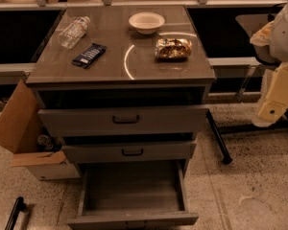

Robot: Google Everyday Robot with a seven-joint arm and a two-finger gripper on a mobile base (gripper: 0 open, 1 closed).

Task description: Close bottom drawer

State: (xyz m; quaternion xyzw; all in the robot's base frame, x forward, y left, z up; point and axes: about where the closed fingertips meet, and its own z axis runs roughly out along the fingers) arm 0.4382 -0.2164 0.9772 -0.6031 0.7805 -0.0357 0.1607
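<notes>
The bottom drawer [133, 219] of the grey cabinet [120, 75] is pulled far out towards me. Its long grey tray [133, 188] looks empty, and its low front panel lies at the bottom edge of the view. The middle drawer [129, 152] and the tall-fronted top drawer [125, 120] each stand a little way open. My gripper [273, 104] shows as cream-coloured parts at the right edge, level with the top drawer. It is well to the right of the cabinet, far above the bottom drawer and touching nothing.
On the cabinet top lie a water bottle [74, 31], a dark snack bar [89, 54], a white bowl [146, 22] and a chip bag [173, 48]. An open cardboard box [24, 128] stands at the left. A black leg [218, 140] slants at the right. A black bar [14, 213] lies on the floor.
</notes>
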